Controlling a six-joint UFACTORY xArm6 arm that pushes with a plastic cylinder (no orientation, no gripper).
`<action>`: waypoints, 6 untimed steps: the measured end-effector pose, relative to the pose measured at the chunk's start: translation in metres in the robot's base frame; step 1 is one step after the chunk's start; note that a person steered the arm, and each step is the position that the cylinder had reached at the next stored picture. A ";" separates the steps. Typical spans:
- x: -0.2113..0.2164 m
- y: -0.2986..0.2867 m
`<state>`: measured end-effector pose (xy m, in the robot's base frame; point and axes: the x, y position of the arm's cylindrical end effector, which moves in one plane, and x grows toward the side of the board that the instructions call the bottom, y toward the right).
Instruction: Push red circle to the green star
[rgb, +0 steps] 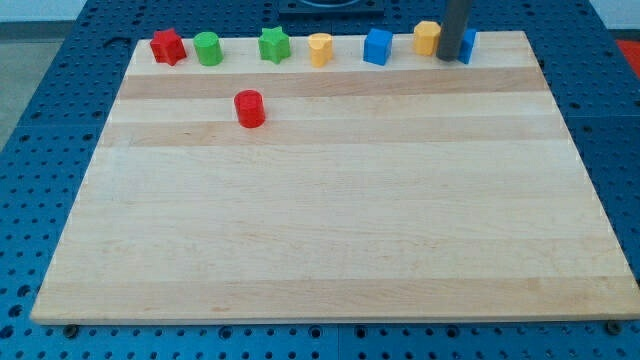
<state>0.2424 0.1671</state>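
Observation:
The red circle (249, 108) lies on the wooden board (330, 200) in its upper left part, apart from the other blocks. The green star (274, 44) sits in the row along the view's top edge, above and slightly right of the red circle. My tip (449, 57) is at the view's top right, between a yellow block (428, 38) and a blue block (467, 46) that the rod partly hides. The tip is far to the right of the red circle.
Along the top edge of the board, from the left: a red star (168, 46), a green circle (207, 48), a yellow block (320, 48) and a blue block (377, 46). A blue pegboard surface (60, 120) surrounds the board.

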 end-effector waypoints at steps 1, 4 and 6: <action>0.001 -0.019; 0.052 -0.100; 0.051 -0.112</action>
<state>0.2939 0.0555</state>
